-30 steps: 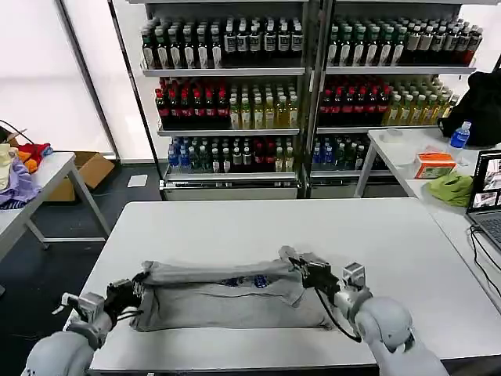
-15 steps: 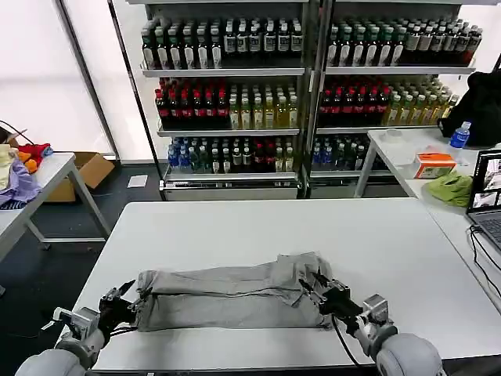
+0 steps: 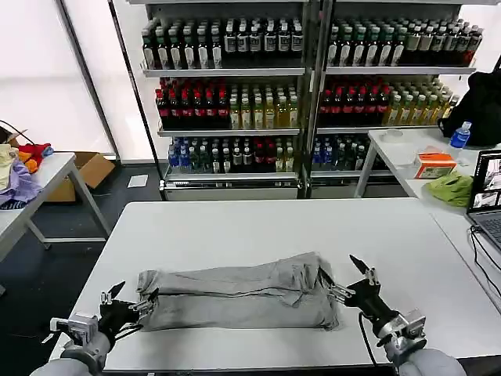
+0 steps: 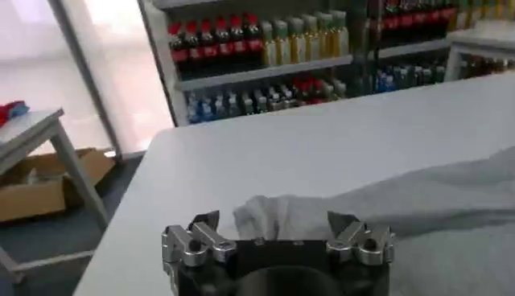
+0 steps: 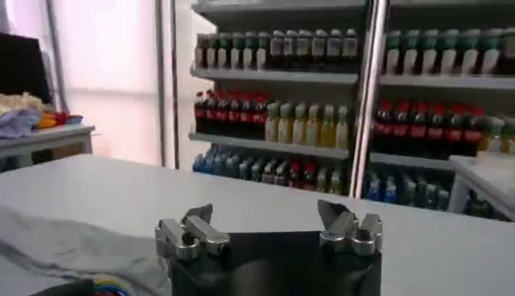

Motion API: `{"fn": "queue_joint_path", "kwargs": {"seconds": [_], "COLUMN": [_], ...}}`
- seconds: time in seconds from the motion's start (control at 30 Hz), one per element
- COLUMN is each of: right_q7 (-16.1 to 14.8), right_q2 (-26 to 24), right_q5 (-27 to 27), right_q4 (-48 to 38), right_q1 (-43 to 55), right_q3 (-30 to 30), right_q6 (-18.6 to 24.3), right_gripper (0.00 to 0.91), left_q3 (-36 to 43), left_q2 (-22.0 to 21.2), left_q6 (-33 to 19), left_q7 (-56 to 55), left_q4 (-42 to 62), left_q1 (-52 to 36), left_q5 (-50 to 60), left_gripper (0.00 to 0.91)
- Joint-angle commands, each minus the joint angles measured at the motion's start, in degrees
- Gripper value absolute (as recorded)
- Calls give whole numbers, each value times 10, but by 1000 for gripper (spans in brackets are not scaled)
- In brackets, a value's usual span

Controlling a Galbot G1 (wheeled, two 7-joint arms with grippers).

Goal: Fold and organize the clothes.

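Grey shirt point(image 3: 239, 299) folded into a long band near the front edge of the desk point(image 3: 258, 227). Left hand point(image 3: 129, 301) and right hand point(image 3: 348, 278), now released and wide open, empty, flanking shirt ends; fold apparently complete.

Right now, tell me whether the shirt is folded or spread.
Folded: the shirt lies as a narrow layered band on the table, between the open left gripper and open right gripper.

The folded shirt point(image 3: 239, 298) hides its chest print (turned under).
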Motion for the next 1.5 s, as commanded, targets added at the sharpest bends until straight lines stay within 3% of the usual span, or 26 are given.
{"fn": "queue_joint_path", "kwargs": {"seconds": [0.03, 0.43, 0.53, 0.6, 0.7, 0.73, 0.8, 1.1, 1.17, 1.5], "right_q7": [2, -7, -8, -8, -8, -8, -6, -7, -5, -2], "right_q2": [7, 12, 7, 5, 1, 0, 0, 2, 5, 4], "right_q5": [15, 17, 17, 20, 34, 49, 65, 75, 97, 106], "right_q4": [-14, -17, -18, -18, -18, -15, -9, 3, 10, 0], "right_q1": [-45, -53, -53, -53, -54, -54, -53, -60, -63, -42], "right_q3": [39, 28, 27, 27, 25, 25, 26, 23, 21, 24], "right_q6": [70, 71, 71, 71, 67, 59, 52, 49, 41, 34], "right_gripper": [907, 907, 907, 907, 907, 907, 907, 907, 907, 907], "left_q3": [33, 24, 27, 28, 32, 32, 33, 43, 35, -10], "left_q2": [-72, -133, -138, -142, -143, -142, -140, -151, -153, -127], "left_q6": [11, 30, 30, 30, 30, 30, 30, 27, 25, 23], "left_q7": [-89, -86, -80, -79, -79, -80, -78, -71, -59, -3], "left_q4": [30, 51, 51, 51, 51, 52, 55, 66, 72, 46], "left_q1": [-45, -53, -42, -38, -38, -39, -40, -35, -41, -46], "left_q5": [-50, 4, 15, 15, 15, 15, 15, 16, 16, 1], "left_gripper": [907, 907, 856, 776, 484, 212, 40, 40, 40, 40]}}
